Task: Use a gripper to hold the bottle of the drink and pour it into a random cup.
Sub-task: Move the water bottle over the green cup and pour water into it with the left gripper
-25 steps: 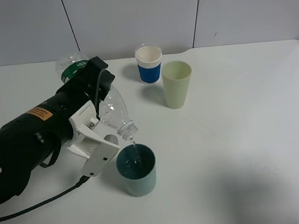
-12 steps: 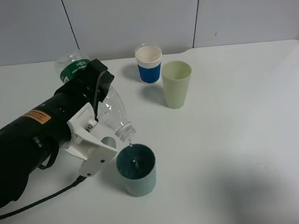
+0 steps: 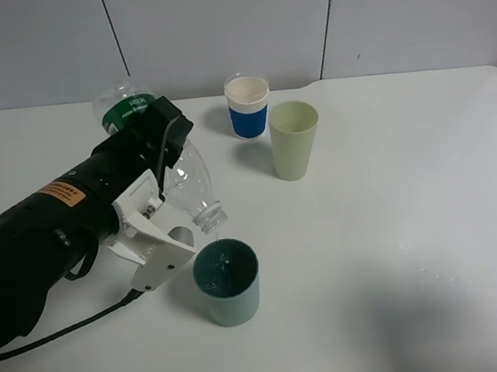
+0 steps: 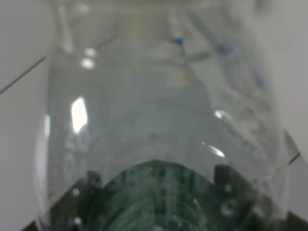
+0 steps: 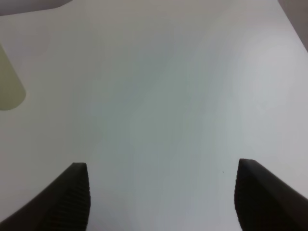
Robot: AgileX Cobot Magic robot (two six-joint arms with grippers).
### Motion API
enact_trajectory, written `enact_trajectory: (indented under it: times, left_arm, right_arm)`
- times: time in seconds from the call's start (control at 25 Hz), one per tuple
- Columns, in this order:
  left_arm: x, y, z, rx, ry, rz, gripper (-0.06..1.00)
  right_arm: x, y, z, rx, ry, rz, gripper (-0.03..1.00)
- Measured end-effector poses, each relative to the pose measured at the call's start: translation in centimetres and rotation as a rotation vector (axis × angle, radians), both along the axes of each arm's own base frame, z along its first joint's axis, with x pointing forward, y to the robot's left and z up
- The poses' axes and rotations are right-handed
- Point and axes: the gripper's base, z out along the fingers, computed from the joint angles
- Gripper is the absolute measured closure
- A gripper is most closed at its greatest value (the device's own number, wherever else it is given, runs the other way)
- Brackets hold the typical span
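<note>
— While you hold that pose, how many cups do you count on the table (image 3: pixel 414 221)?

— Three. One dark teal cup (image 3: pixel 228 282) stands toward the near edge, left of the middle. One blue-and-white cup (image 3: pixel 248 107) sits by the far edge, about halfway along it. One pale yellow-green tumbler (image 3: pixel 295 140) stands just beside that one, a little nearer to me. All three are upright and none touches another.

— And bottles?

— Just one bottle (image 3: pixel 193 183), clear with a green label. My left gripper (image 3: pixel 163 182) is clamped on its body, which sits between the two black fingers. It hangs above the table, tipped neck down, with its open mouth just over the teal cup's far rim. A thin trickle seems to run from the mouth into the cup, though it is faint. From my left wrist the bottle (image 4: pixel 159 120) fills nearly the whole view.

— Your other arm?

— My right gripper (image 5: pixel 163 202) is spread wide and carries nothing. Bare tabletop shows between its two dark fingertips (image 5: pixel 72 197). The pale tumbler (image 5: pixel 9 91) peeks in at the border of that wrist view.
</note>
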Motion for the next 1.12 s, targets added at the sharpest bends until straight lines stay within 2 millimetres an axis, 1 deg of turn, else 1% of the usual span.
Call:
enact_trajectory:
  times: [0.36,0.68,0.88,1.0,1.12]
  left_arm:
    - [0.0,-0.2,0.38,-0.02,-0.038,-0.02,0.45]
    - [0.0,-0.2,0.38,-0.06,-0.023,-0.012,0.45]
    - [0.01,0.0,0.04,-0.183,0.063,0.04,0.45]
    - [-0.03,0.02,-0.18,-0.292,0.129,0.07,0.45]
    - [-0.06,0.0,-0.27,-0.441,0.196,0.105,0.45]
  right_arm:
    - [0.0,0.0,0.0,0.0,0.0,0.0,0.33]
    - [0.0,0.0,0.0,0.0,0.0,0.0,0.33]
    - [0.0,0.0,0.0,0.0,0.0,0.0,0.33]
    - [0.0,0.0,0.0,0.0,0.0,0.0,0.33]
    - [0.0,0.0,0.0,0.0,0.0,0.0,0.33]
